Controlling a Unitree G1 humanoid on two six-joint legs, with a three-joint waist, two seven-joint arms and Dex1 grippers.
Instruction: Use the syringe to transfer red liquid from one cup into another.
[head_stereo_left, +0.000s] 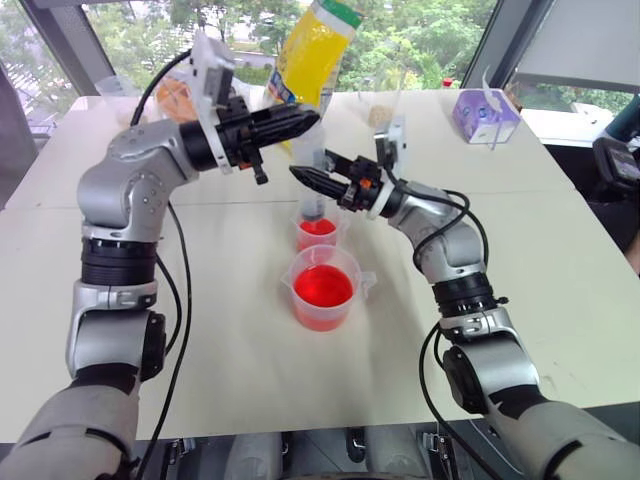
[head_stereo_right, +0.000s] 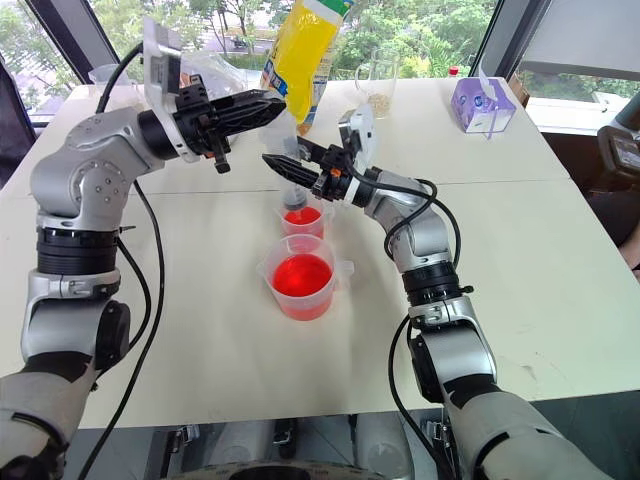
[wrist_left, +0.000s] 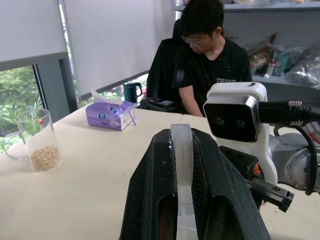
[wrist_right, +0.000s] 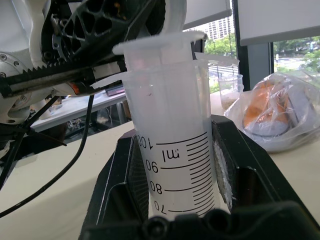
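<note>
Over the small cup (head_stereo_left: 318, 234), both level arms' pincers clamp the upright syringe (head_stereo_left: 316, 185): left pincer (head_stereo_left: 310, 123) above right pincer (head_stereo_left: 303, 175).

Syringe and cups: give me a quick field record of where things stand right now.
Syringe: large clear plastic syringe, upright, tip down in the small cup
Right hand: shut on the syringe barrel
Left hand: shut on the plunger top
Small clear plastic cup: holds red liquid
Spouted clear beaker: holds red liquid, stands nearer the robot, next to the small cup
</note>
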